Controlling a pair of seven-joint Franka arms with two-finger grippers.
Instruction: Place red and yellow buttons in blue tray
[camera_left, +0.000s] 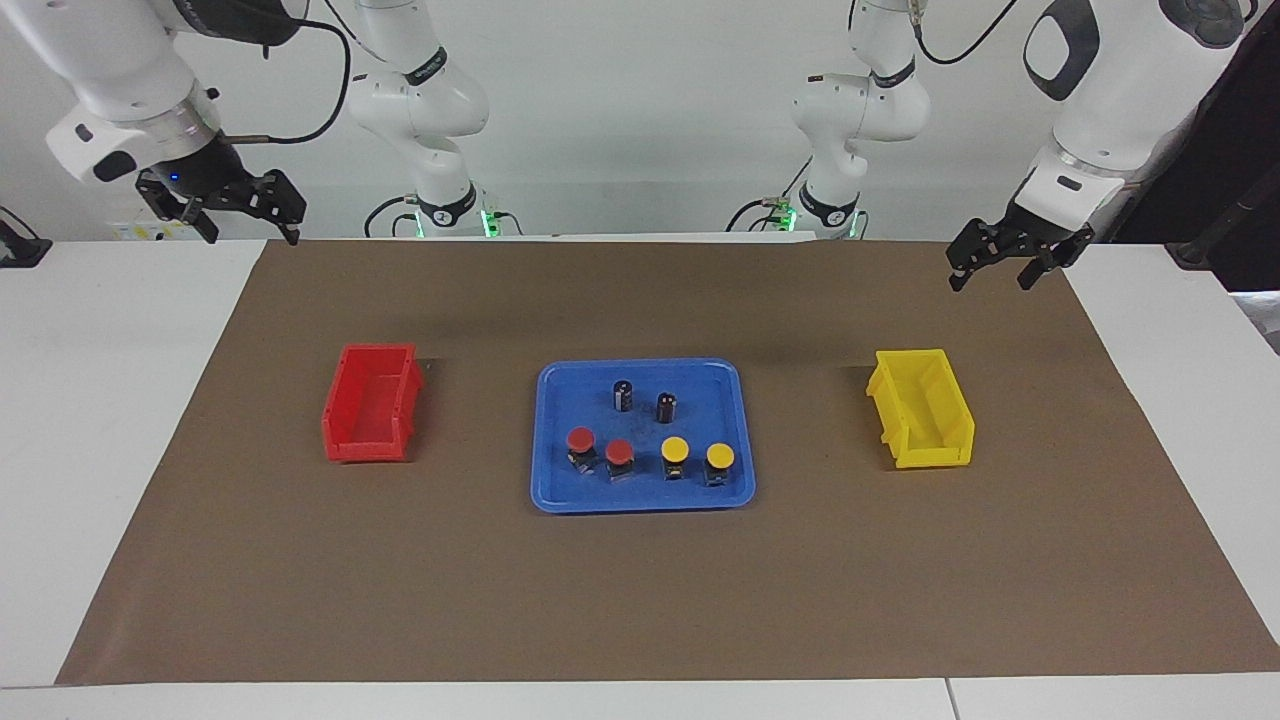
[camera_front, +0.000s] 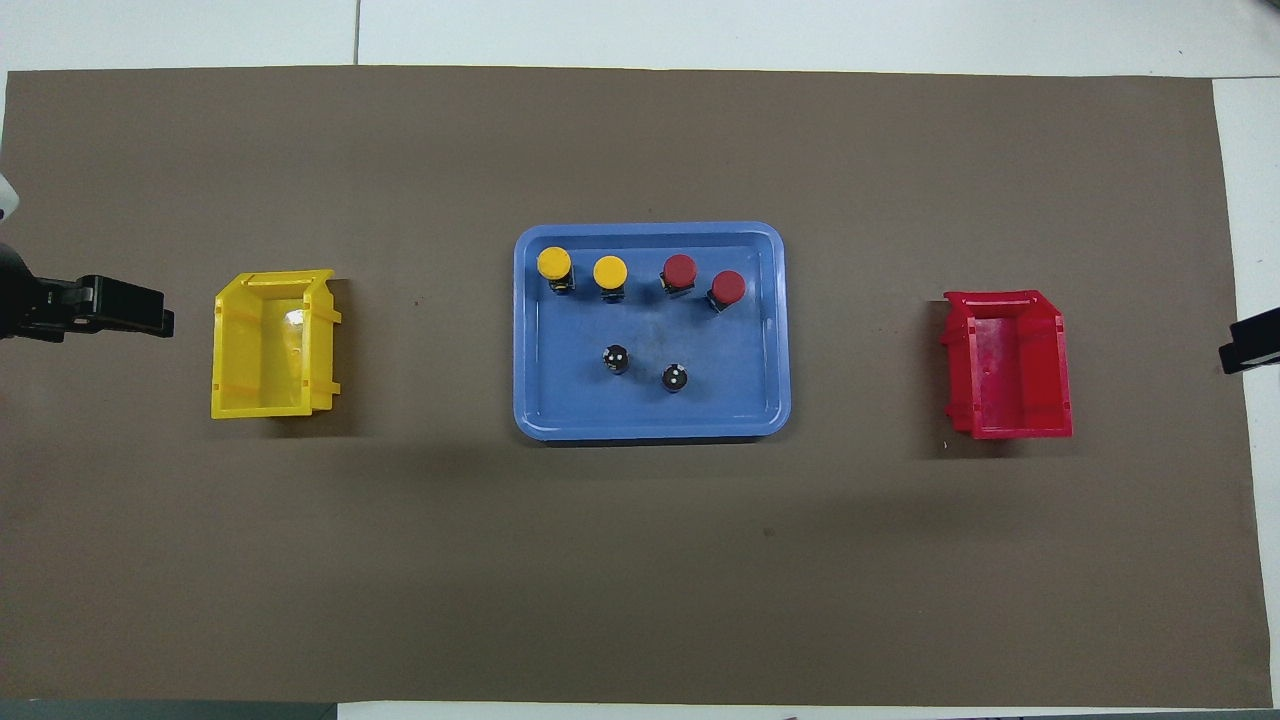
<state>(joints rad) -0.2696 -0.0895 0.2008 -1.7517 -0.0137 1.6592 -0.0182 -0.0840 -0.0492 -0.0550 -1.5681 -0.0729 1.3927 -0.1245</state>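
The blue tray (camera_left: 700, 385) (camera_front: 650, 410) lies in the middle of the brown mat. Four buttons stand in it in a row along the side farther from the robots. Two are red buttons (camera_left: 580, 439) (camera_left: 619, 451) (camera_front: 680, 269) (camera_front: 728, 286) and two are yellow buttons (camera_left: 675, 449) (camera_left: 720, 456) (camera_front: 554, 263) (camera_front: 610, 271). My right gripper (camera_left: 252, 236) (camera_front: 1235, 355) hangs open and empty, high over the mat's edge at its own end. My left gripper (camera_left: 988, 282) (camera_front: 160, 322) waits open and empty over the mat's edge beside the yellow bin.
Two capless dark cylinders (camera_left: 623, 395) (camera_left: 666, 407) stand in the tray, nearer to the robots than the buttons. An empty red bin (camera_left: 370, 415) sits toward the right arm's end and a yellow bin (camera_left: 925, 410) toward the left arm's end. The brown mat (camera_left: 640, 600) covers the table.
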